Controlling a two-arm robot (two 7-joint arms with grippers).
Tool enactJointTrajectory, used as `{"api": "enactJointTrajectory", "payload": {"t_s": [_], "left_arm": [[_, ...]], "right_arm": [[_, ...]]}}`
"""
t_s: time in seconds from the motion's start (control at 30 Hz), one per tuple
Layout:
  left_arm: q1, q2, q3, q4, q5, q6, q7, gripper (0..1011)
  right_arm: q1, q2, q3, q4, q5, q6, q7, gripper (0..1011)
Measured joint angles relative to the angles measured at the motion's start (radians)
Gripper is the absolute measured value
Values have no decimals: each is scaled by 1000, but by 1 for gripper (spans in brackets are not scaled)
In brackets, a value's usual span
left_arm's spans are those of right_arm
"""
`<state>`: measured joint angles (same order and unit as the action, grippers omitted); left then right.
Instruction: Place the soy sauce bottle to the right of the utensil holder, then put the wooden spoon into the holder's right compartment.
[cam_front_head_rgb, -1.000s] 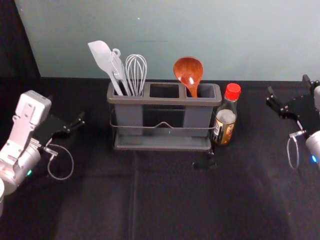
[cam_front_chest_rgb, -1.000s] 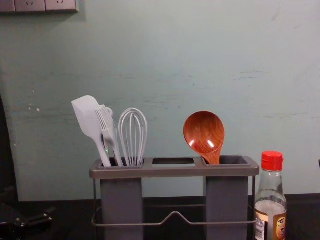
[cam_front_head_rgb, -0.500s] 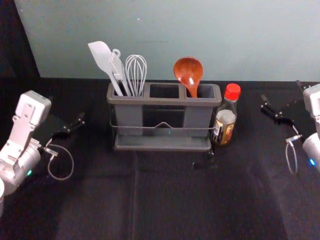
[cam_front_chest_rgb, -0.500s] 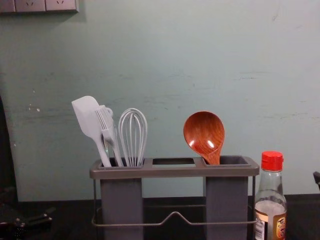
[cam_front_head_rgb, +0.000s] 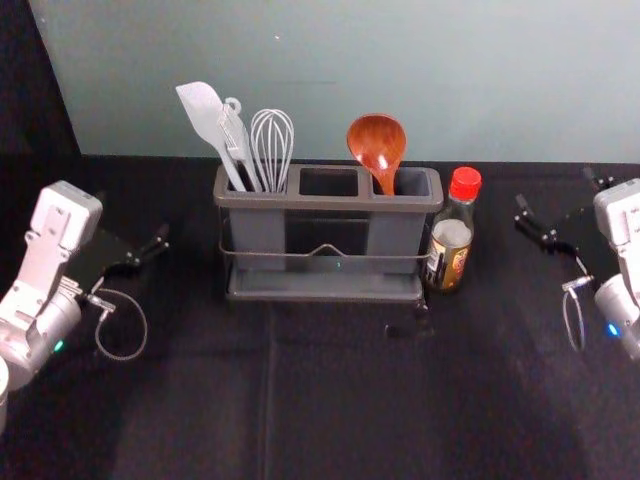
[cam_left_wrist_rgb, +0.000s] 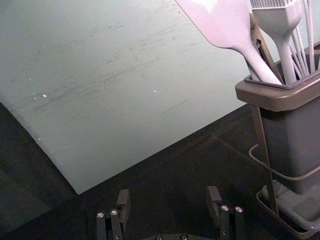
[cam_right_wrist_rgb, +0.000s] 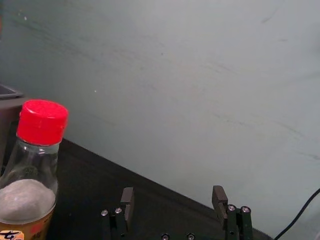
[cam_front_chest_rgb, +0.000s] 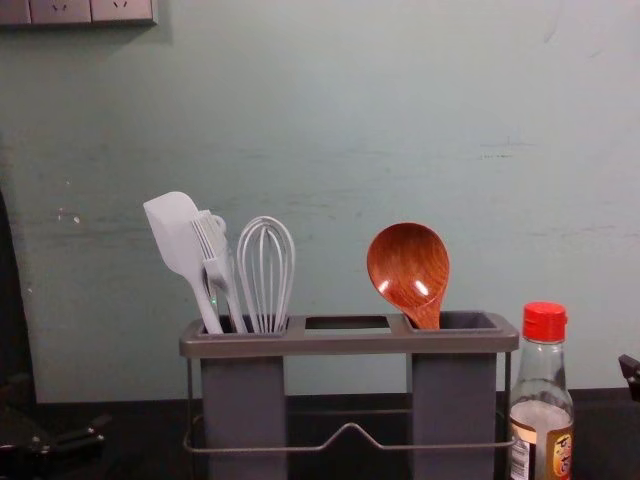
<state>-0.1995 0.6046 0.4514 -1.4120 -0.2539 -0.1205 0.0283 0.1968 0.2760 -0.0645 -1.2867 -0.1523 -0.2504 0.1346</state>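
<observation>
Legible text: none. The label on the soy sauce bottle, at the lower right of the chest view, carries dark characters on a yellow-orange patch; individual characters cannot be made out.

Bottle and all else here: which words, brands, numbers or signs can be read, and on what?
None legibly.
Bottle, label: characters, too small in the chest view, cut off in the right wrist view.
Label's barcode: digits too small.
Holder, spoon: no text seen.
</observation>
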Motion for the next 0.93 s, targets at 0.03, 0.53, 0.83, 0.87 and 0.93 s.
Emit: {"api": "enactJointTrajectory", "payload": {"t_s": [0.03, 0.53, 0.83, 0.87, 0.93], "left_arm": [[0, 0, 0, 0, 0, 0, 0, 1005], [0, 0, 0, 0, 0, 0, 0, 1005], [0, 0, 0, 0, 0, 0, 0, 1005], [0, 0, 0, 0, 0, 0, 0, 1005], [0, 0, 0, 0, 0, 0, 0, 1005]], "right_arm": [[0, 0, 0, 0, 0, 0, 0, 1003], [-1, 1, 1, -4, 2, 10, 2, 1002], [-2, 1, 0, -5, 3, 12, 3, 1003], [-2, 1, 1, -5, 3, 13, 3, 1003], [-2, 1, 0, -5, 4, 13, 4, 1003]]}}
